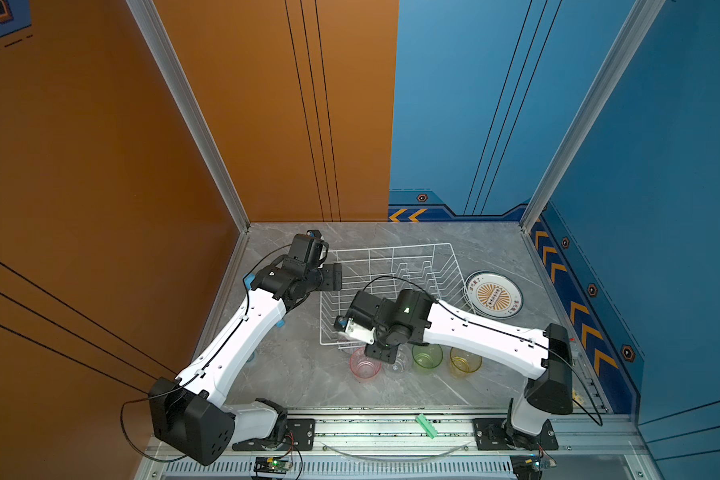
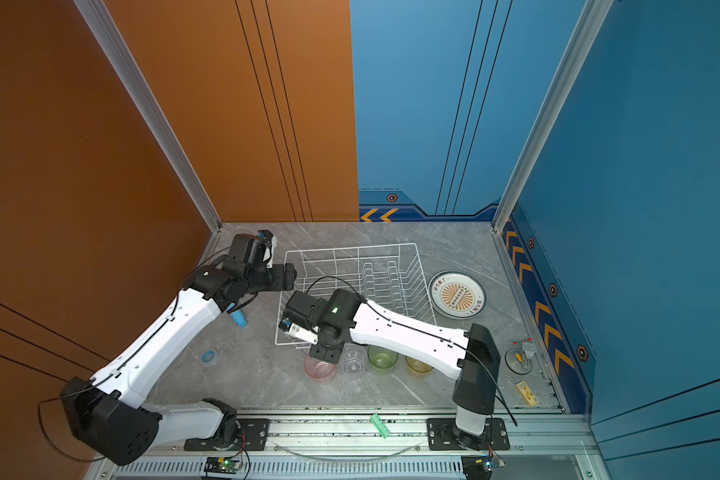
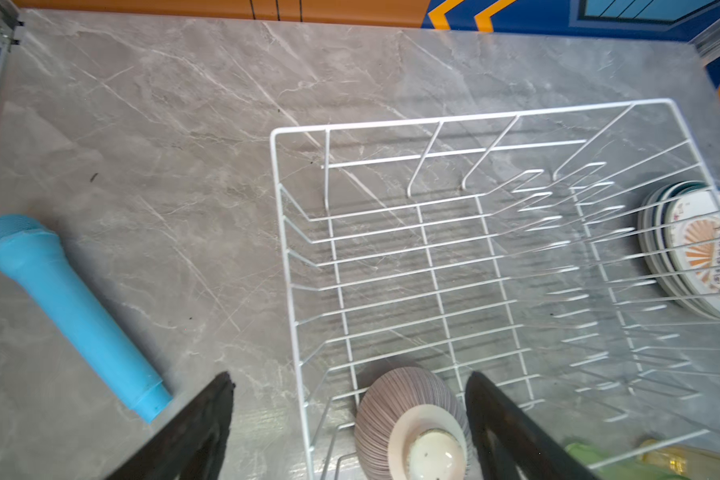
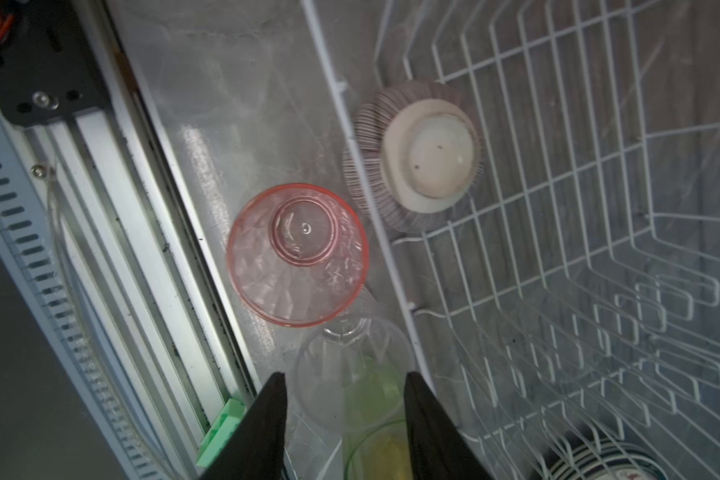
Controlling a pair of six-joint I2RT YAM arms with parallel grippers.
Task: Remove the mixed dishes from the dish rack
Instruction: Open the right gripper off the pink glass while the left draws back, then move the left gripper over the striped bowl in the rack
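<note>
The white wire dish rack (image 1: pixel 391 248) (image 2: pixel 350 248) (image 3: pixel 391 120) holds only a small striped bowl (image 3: pixel 391 399) (image 4: pixel 429 158), upside down in its near left corner. My left gripper (image 1: pixel 335 276) (image 3: pixel 350 386) hovers open over the rack's left rim, with the bowl showing between its fingers, untouched. Pink (image 1: pixel 365 363) (image 4: pixel 296 257), clear (image 1: pixel 400 363) (image 4: pixel 350 374), green (image 1: pixel 427 355) and yellow (image 1: pixel 465 360) tumblers stand in a row in front of the rack. My right gripper (image 1: pixel 381 355) (image 4: pixel 344 390) is open just above the clear tumbler. Stacked plates (image 1: pixel 493 294) (image 3: pixel 691 249) lie right of the rack.
A light-blue cylinder (image 3: pixel 71 307) (image 2: pixel 238 318) lies left of the rack under my left arm. A blue tape ring (image 2: pixel 209 356) sits nearer the front. A green clip (image 1: pixel 427 426) (image 4: pixel 221 432) rests on the front rail. Small tools (image 2: pixel 520 357) lie at the right edge.
</note>
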